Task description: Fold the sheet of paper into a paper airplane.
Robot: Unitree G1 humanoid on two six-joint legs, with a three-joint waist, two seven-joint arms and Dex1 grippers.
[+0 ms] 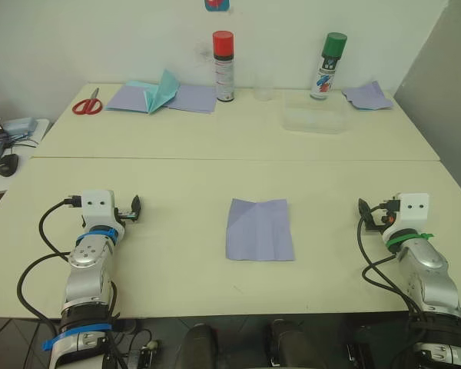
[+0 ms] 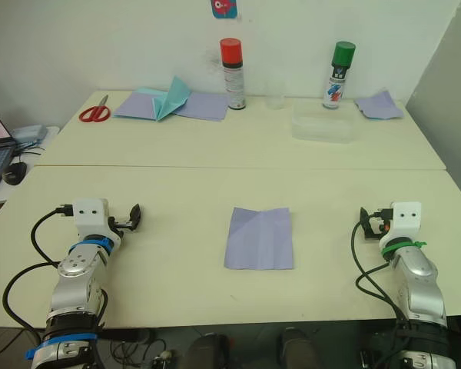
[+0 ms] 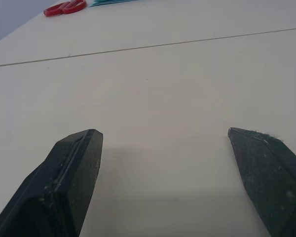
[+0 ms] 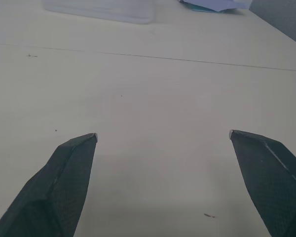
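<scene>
**A:** ok so where's the sheet of paper (image 1: 260,229) sitting right now?

**B:** flat on the near desk (image 1: 177,192), pretty much dead centre between the two arms. Lavender, crease lines visible across it, nothing touching it.

**A:** and the grippers?

**B:** left gripper (image 3: 165,136) is resting low over the desk well off to the paper's left, fingers spread wide, nothing between them. Right gripper (image 4: 163,134) same deal on the other side, spread wide and empty, well apart from the paper.

**A:** anything else lying around?

**B:** all at the far side: red scissors (image 1: 87,105), a teal pointed paper piece (image 1: 161,92) on more lavender sheets, a red-capped spray can (image 1: 223,66), a green-capped spray can (image 1: 326,65), a clear plastic tub (image 1: 314,119) and a wrinkly lavender scrap (image 1: 368,96) in the far right corner.
</scene>
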